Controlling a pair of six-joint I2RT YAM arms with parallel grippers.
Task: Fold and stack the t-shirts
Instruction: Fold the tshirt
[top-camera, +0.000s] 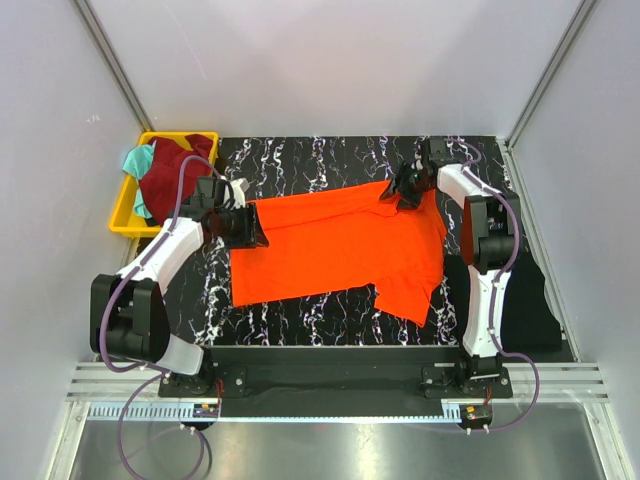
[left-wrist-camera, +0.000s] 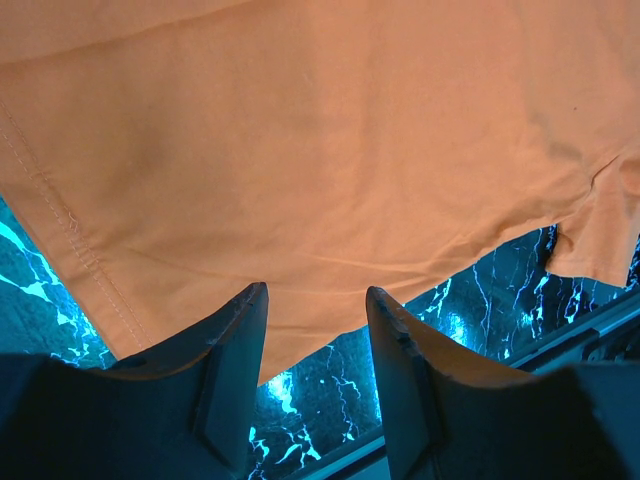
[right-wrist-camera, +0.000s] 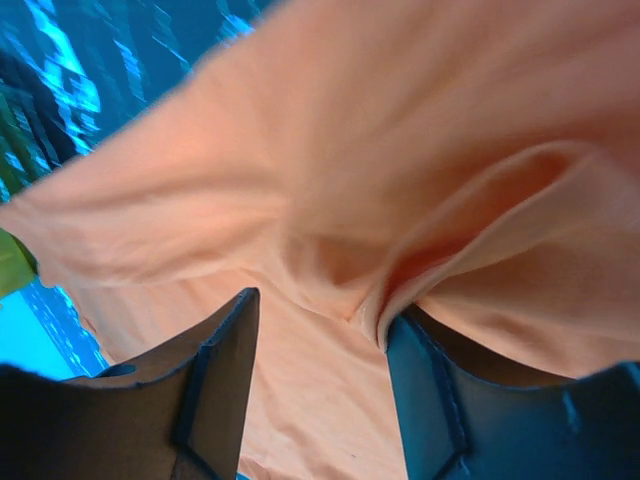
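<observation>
Both left pincer (top-camera: 250, 228) and right pincer (top-camera: 400, 195) gape at edges of the orange t-shirt (top-camera: 340, 248).

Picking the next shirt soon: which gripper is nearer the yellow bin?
Left. The left gripper is at the orange shirt's left edge, just right of the yellow bin. The right gripper is at the shirt's far edge, much farther right.

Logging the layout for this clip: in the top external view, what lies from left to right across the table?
yellow bin → left gripper → orange t-shirt → black fabric
</observation>
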